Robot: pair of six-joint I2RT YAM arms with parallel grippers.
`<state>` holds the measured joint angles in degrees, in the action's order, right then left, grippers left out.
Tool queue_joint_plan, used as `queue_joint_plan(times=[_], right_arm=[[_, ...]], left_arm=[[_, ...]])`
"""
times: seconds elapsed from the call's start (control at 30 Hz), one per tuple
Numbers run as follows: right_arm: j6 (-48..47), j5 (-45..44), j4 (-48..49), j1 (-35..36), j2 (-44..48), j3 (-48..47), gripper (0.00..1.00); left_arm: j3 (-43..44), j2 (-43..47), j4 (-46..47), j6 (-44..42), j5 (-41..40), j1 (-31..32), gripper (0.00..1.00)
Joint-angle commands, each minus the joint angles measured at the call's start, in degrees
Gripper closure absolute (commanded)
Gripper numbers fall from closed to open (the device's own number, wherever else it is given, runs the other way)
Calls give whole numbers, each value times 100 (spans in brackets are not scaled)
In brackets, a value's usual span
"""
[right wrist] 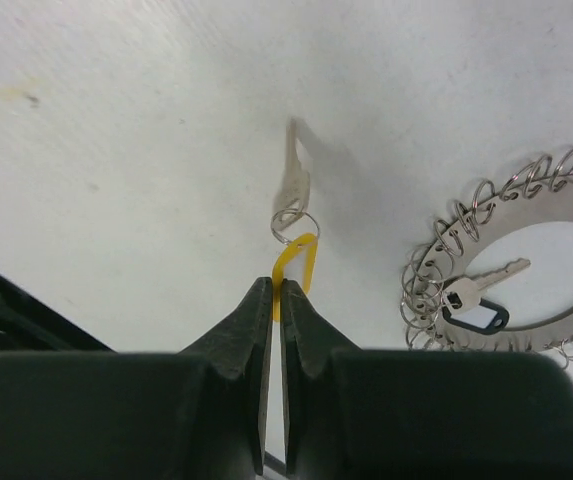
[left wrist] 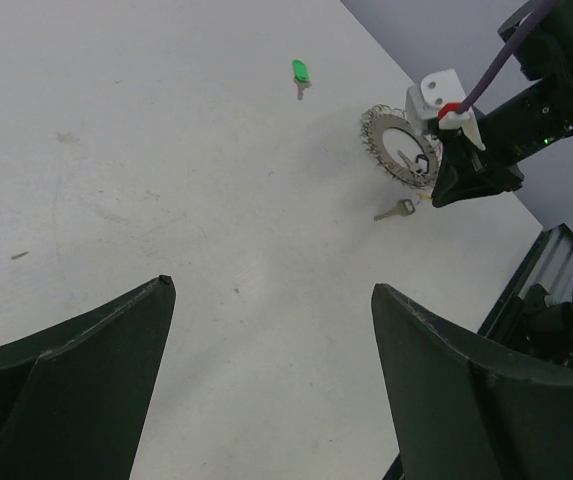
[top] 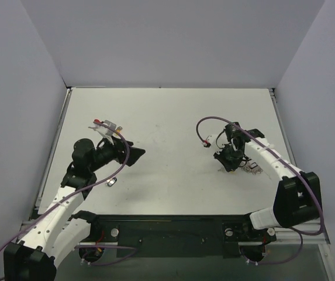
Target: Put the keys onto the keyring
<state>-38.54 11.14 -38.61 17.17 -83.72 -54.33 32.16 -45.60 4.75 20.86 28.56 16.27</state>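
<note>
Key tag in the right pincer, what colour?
Yellow tag, best in the right wrist view.

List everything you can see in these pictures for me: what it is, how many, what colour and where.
table: one, white, under everything
walls: three, grey, at the table's far and side edges
keyring: one, silver loop of links, flat on the table beside the right gripper
black-headed key: one, silver blade, lying inside the keyring's loop
yellow-tagged keys: two, silver, one at the right gripper's tips, one by the left gripper
green-headed key: one, alone on bare table
small item: one, silver and dark, by the left arm; too small to name
arms: two, black and white, near edge
left gripper: one, black, open, empty
right gripper: one, black, shut on the yellow tag
</note>
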Motion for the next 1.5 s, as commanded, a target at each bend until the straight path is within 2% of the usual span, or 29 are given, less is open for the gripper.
queue_joint_plan(times=[0.0, 0.07, 0.1, 0.2, 0.23, 0.37, 0.47, 0.6, 0.73, 1.1, 1.47], right_arm=[[-145, 1292, -665, -205, 724, -193, 100], [-153, 1617, -718, -293, 909, -192, 100], [-206, 1759, -788, -319, 954, -210, 100], [-381, 2277, -981, -363, 1121, -289, 100], [-538, 2427, -1147, -363, 1121, -333, 100], [-873, 2929, -1491, -337, 1244, -430, 100], [-1014, 3166, -1606, -311, 1323, -439, 100], [-1199, 3351, -1772, -214, 1367, -447, 100], [-1313, 3369, -1834, -109, 1350, -456, 100], [-1349, 3474, -1861, 67, 1288, -474, 100], [-1357, 3492, -1852, 102, 1288, -456, 100]], left_arm=[[-201, -378, 1428, 925, 1107, 34, 13], [-237, -510, 1650, 1086, 1048, 296, 16], [-228, -554, 1634, 1052, 951, 654, 16], [-175, -625, 1484, 614, 5, 1684, 16], [-227, -747, 1624, 551, -121, 2147, 16], [-570, -1309, 2694, 253, -605, 3072, 22], [-694, -1731, 3312, -527, -1140, 3828, 28], [-650, -2286, 3962, -1749, -1579, 4593, 31], [-439, -2830, 4244, -2349, -2090, 4937, 34], [220, -4114, 4868, -2921, -3373, 5667, 47], [703, -4773, 5097, -2930, -3568, 5808, 55]])
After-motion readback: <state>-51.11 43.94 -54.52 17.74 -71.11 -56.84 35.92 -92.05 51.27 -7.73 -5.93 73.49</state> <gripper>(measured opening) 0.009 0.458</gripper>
